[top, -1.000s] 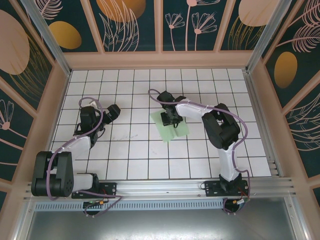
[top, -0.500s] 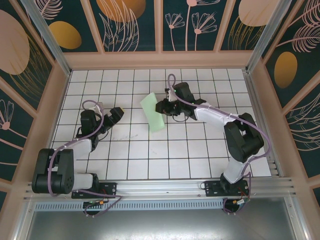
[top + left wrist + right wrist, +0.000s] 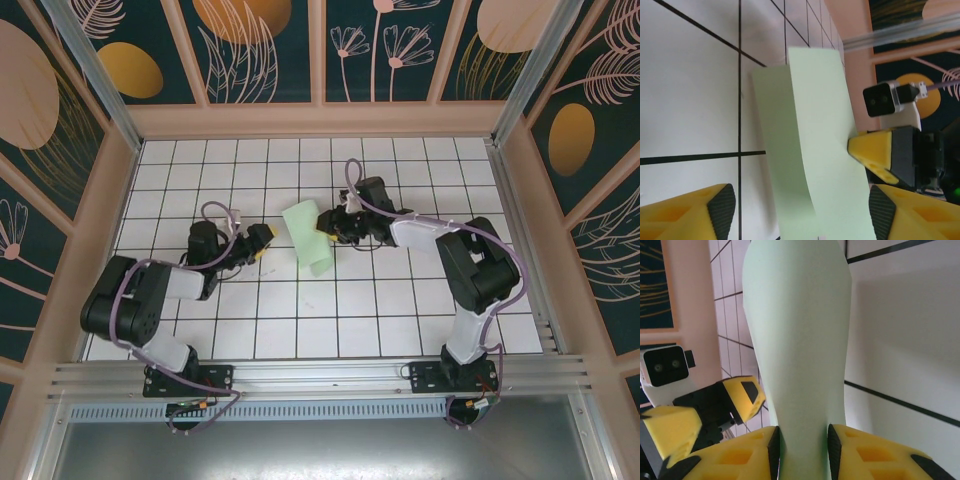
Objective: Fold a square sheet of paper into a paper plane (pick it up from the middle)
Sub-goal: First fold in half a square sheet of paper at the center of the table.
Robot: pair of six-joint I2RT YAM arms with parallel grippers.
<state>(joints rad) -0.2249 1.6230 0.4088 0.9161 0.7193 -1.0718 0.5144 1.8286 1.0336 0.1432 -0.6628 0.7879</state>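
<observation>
Mint paper (image 3: 797, 330), base hidden between fingers (image 3: 870, 457)

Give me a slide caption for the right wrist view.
Right fingers pinch the square sheet of paper, bowed above the grid table, with the left fingers open alongside.

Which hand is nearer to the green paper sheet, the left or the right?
Right. The right hand pinches the square sheet of paper between its fingers; the left hand is open, just left of the sheet, not touching it.
</observation>
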